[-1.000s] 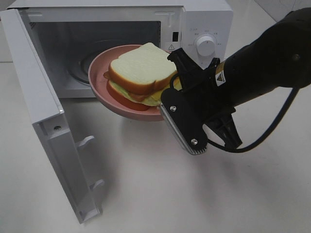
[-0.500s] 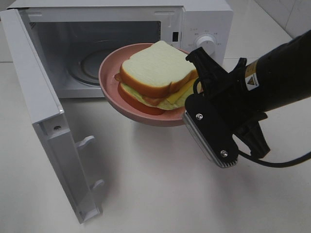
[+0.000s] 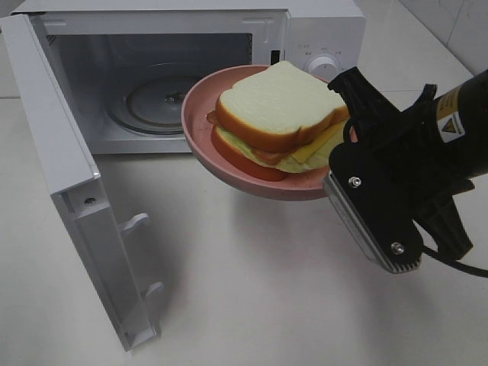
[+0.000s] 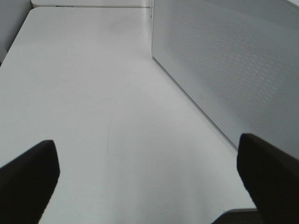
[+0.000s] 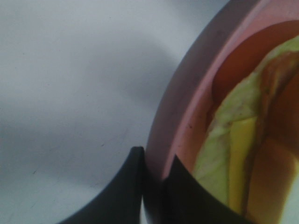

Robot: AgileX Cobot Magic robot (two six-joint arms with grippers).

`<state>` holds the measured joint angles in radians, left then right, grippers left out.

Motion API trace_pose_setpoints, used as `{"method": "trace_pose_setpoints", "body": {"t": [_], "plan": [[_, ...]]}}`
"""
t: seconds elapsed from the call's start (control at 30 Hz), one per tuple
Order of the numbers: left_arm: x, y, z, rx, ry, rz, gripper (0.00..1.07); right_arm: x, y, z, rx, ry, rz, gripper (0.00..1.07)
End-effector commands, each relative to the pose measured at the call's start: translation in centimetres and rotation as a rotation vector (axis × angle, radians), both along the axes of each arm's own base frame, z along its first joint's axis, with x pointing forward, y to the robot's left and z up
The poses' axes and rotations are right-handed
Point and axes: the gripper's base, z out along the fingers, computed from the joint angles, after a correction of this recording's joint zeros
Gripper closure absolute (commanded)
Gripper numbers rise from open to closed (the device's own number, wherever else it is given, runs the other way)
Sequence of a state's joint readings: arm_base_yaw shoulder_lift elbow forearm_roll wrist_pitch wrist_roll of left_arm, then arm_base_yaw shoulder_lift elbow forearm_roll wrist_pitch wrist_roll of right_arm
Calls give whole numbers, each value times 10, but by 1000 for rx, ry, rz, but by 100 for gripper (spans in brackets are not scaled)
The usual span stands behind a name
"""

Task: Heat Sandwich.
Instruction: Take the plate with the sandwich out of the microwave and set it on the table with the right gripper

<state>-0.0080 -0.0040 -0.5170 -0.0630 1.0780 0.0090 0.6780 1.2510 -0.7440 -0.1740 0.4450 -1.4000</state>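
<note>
Right wrist view: my right gripper clamped on plate rim.
Sandwich: soft, loose; could slide toward 5 o'clock, so carry by plate.
Left gripper: wide apart, empty.

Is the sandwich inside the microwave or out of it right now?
Out. The sandwich sits on the pink plate, held in the air in front of the open microwave, whose glass turntable is bare.

Your high cam looks down at the open microwave and worktop. Left wrist cam hangs high beside the microwave's wall. Right wrist cam sits tight against the plate rim, which the high cam also shows.
</note>
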Motion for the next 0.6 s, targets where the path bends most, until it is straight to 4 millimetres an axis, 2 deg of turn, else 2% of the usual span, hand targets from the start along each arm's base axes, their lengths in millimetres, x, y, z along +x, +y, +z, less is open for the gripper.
{"method": "trace_pose_setpoints", "body": {"t": [0.03,0.23,0.4,0.6], "plan": [[-1,0,0,2,-12,8,9,-6,-4,5,12,-18,-5,107],[-1,0,0,2,-12,8,9,-15,-12,3,-4,5,-18,107],[-1,0,0,2,-12,8,9,-24,-21,2,15,48,-96,107],[-1,0,0,2,-12,8,9,-23,-31,3,-36,42,-202,107]]}}
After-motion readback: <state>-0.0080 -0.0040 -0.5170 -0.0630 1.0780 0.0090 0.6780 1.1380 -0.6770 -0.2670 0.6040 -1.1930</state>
